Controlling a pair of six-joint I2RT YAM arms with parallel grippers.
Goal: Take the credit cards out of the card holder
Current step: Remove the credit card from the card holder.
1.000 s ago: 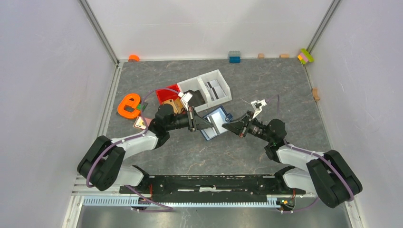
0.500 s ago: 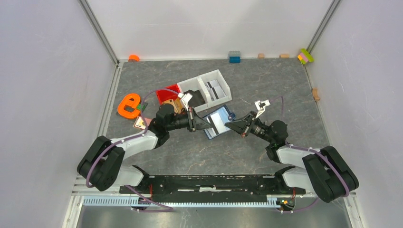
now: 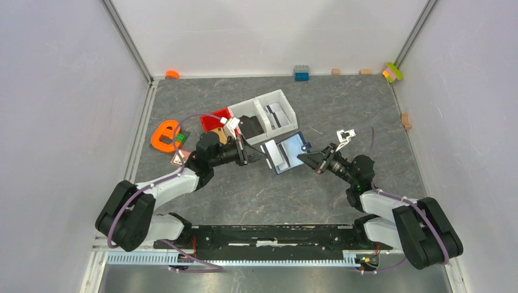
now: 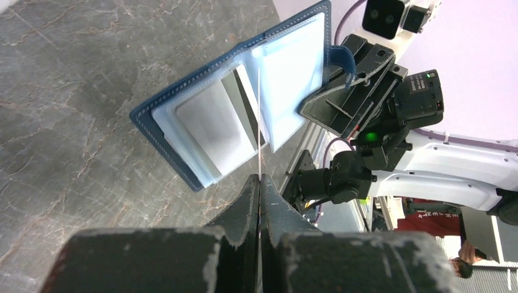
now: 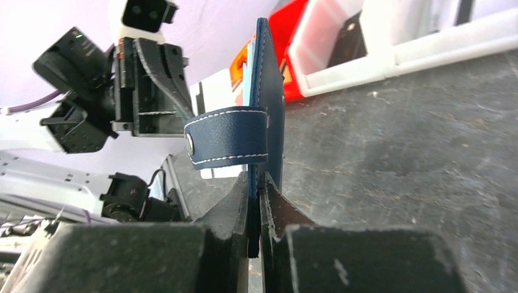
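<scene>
The open card holder [image 3: 287, 152] is pinched by the right gripper only; the left gripper [image 4: 259, 180] holds a card.

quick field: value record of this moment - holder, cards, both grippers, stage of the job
holder: navy-blue folding card holder, open, held up by the right arm
left gripper: shut on a white card with a black stripe
right gripper: shut on the holder's cover, under the strap tab
cards: silvery flat card inside a sleeve
stage: card already pulled out
</scene>
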